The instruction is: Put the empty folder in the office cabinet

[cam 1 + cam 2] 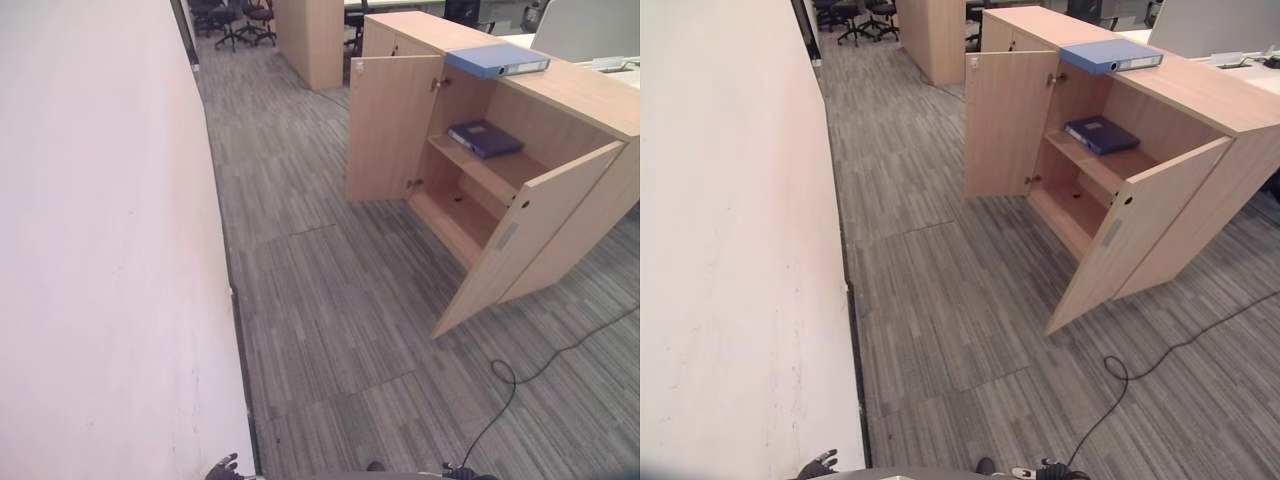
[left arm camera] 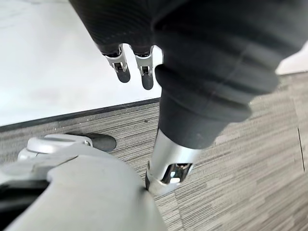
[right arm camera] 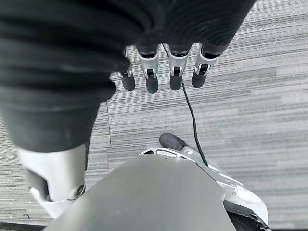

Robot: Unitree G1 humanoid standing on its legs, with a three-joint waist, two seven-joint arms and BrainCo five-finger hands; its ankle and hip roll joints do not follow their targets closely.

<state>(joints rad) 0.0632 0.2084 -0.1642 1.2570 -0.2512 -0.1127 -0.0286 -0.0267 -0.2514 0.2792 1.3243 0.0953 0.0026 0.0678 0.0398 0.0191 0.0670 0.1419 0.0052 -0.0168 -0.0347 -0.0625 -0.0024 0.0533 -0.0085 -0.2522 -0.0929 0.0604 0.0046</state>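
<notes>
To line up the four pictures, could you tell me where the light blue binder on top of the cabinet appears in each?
Left eye: light blue binder upper right, on the cabinet top.
Right eye: upper right, slightly further left.
Left wrist: not in it.
Right wrist: not in it.
Shared landmark: open cabinet door below it.

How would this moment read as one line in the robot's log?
left hand: open, empty | right hand: open, empty | blue folder: on cabinet top | doors open

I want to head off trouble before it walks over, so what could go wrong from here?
1. The near cabinet door swings out into the path; an arm could clip it.
2. The blue folder lies on the cabinet top at the edge, so a nudge might tip it off.
3. A dark folder already takes part of the upper shelf, leaving less room.
</notes>
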